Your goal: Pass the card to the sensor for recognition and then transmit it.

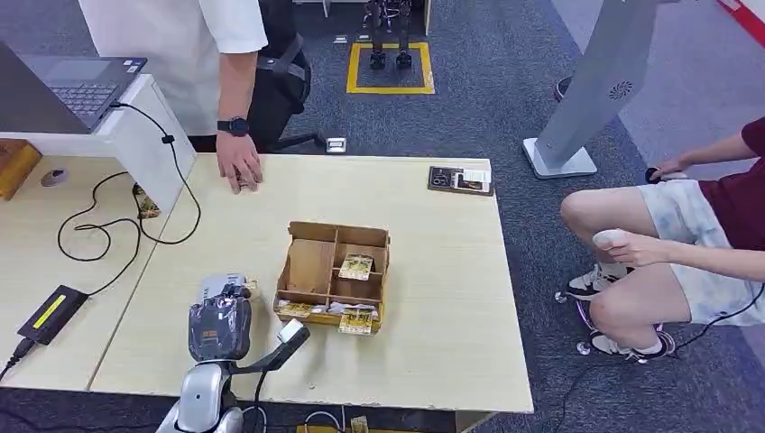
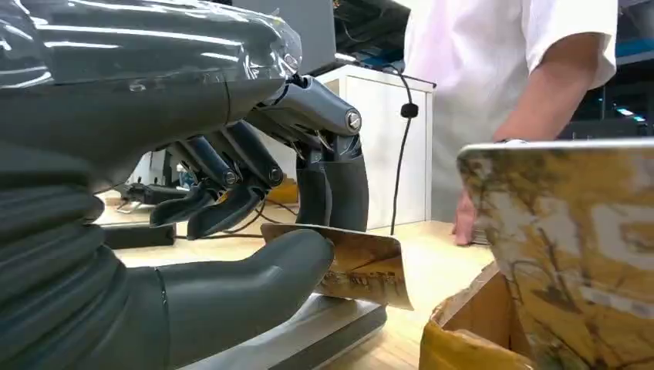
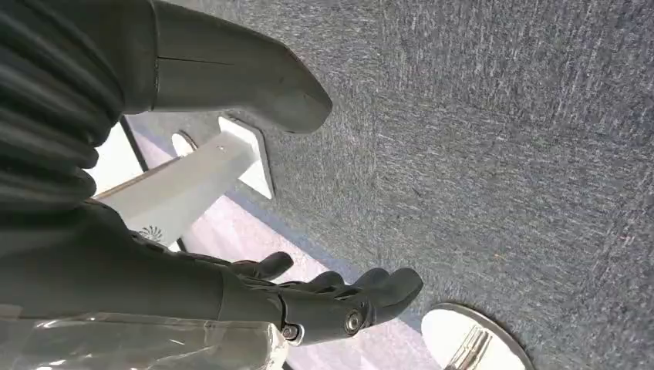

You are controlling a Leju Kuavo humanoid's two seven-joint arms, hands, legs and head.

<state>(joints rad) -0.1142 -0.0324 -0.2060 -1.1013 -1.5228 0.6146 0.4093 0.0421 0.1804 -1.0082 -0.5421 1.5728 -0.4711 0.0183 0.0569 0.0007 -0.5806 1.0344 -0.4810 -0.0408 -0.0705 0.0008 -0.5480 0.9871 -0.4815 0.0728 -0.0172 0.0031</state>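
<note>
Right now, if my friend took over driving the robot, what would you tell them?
Left hand: pinches one card between thumb and fingers, just above the grey sensor on the table, left of the cardboard box.
Right hand: open, holding nothing, hanging over the carpet.
More cards sit in the box.
A person's hand rests on the table's far edge.
Done: card picked up and brought to the sensor.
Left: get it recognised, then pass it on.

Open room: bare table (image 1: 442, 271) is lying right of the cardboard box (image 1: 334, 271).
Obstacles: box is standing just beside the left hand (image 1: 219, 327); a person's hand (image 1: 239, 170) is resting at the far edge.
</note>
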